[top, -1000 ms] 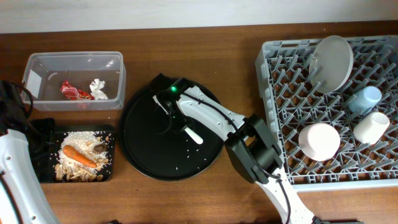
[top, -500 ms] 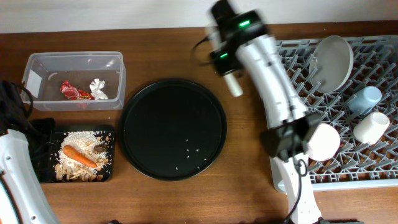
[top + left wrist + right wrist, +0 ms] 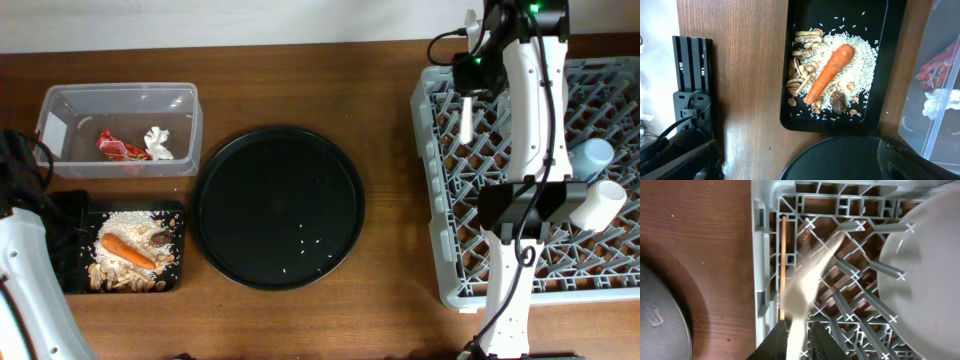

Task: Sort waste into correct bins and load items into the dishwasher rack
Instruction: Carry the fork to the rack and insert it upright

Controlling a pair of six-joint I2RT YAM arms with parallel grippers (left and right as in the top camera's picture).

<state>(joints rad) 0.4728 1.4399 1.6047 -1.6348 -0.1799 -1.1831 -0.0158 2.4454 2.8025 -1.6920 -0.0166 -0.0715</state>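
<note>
Wood table (image 3: 300, 80); black tray (image 3: 892, 60): rice (image 3: 860, 65), carrot (image 3: 830, 72); tub (image 3: 120, 92): wrapper (image 3: 118, 148), tissue (image 3: 157, 142); left pincer (image 3: 805, 165) agape, empty; right pincer (image 3: 799, 340): fork (image 3: 812, 270), grip unclear

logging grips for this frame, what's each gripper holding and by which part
Right gripper: white fork, pinched near its middle. Left gripper: open, holding nothing.

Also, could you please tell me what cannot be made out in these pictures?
- White fork: right wrist view, motion blur hides its tines.
- Right gripper: cut off by the bottom edge; whether it grips the fork is unclear.
- Plate: cut off by the right wrist view's right edge; overhead, the right arm covers it.
- Left gripper: only dark finger edges show, at the left wrist view's bottom corners.
</note>
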